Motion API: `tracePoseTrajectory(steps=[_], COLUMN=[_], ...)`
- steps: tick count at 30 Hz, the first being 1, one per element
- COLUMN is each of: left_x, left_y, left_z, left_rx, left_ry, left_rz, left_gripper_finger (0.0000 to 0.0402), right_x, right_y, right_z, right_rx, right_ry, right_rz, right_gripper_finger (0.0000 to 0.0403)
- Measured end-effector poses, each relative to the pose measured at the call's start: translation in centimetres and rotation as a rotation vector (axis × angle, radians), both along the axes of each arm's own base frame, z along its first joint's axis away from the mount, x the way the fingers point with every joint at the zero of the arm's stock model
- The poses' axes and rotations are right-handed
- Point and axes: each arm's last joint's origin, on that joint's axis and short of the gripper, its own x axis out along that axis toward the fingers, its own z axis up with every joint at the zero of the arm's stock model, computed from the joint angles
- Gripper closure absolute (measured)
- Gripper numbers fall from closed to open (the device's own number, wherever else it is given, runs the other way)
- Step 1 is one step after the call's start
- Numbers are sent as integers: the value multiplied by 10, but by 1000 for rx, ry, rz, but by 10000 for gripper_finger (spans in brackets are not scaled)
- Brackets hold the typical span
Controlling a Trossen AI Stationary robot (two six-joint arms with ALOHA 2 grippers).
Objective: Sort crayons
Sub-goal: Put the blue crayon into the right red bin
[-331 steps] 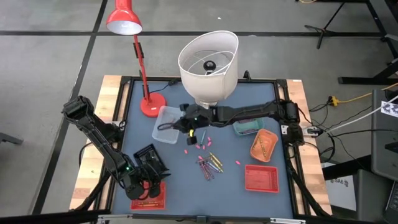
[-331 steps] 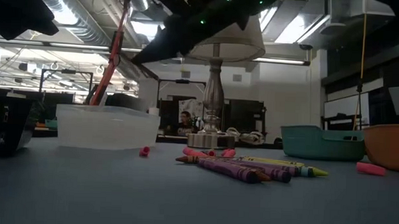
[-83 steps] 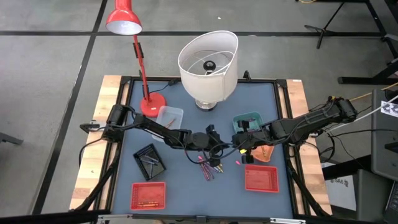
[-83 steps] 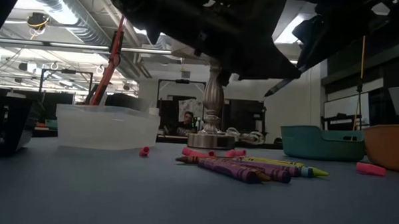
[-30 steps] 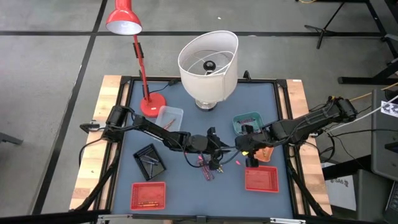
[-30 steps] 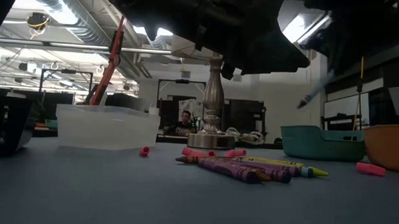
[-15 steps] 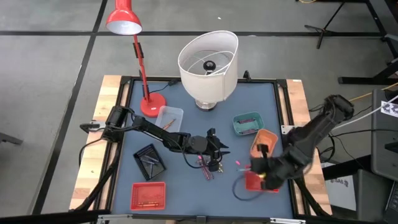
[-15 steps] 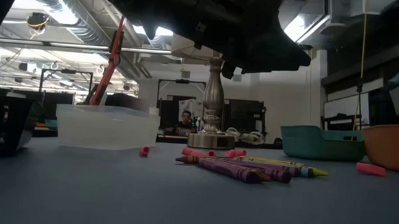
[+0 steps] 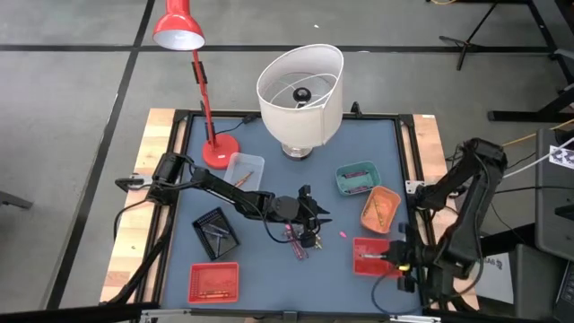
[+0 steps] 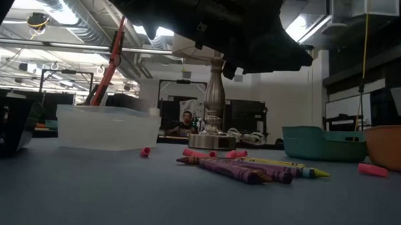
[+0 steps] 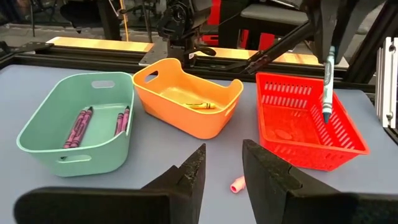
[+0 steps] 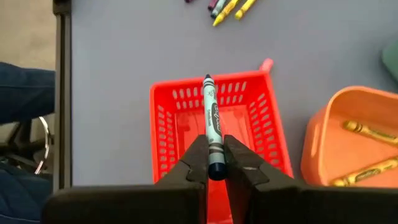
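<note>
Right gripper (image 12: 214, 163): clenched on a blue crayon (image 12: 212, 124), a thin paper-wrapped stick, held above the red slatted basket (image 12: 166, 118).
Left gripper (image 11: 221, 165): fingers parted, holding nothing, over the crayon pile (image 9: 303, 239) at mid-table.
Neighbours: smooth orange tub (image 11: 186, 106) with yellow crayons (image 11: 200, 105); teal tub (image 11: 56, 124) with purple crayons (image 11: 78, 126).
Loose: pink stub (image 11: 237, 184) on grey table (image 11: 37, 81).
</note>
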Motion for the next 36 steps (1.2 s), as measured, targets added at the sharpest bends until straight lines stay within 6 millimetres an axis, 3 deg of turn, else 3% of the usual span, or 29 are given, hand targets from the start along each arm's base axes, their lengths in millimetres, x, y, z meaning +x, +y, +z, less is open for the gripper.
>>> tracePoseTrajectory(steps=[16, 26, 36], left_x=[-3, -15, -29], left_y=[-10, -23, -20], left_z=[-4, -22, -40], left_rx=[-15, -17, -27], left_ry=[39, 240, 475], left_rz=[-13, -18, 31], left_gripper_finger=[311, 311, 311], right_x=[4, 5, 5], right_y=[23, 25, 25], right_z=[-45, -54, -54], right_rx=[-155, -196, -200], right_ry=[92, 107, 108], right_rz=[-7, 0, 2], right_gripper_finger=[375, 374, 374])
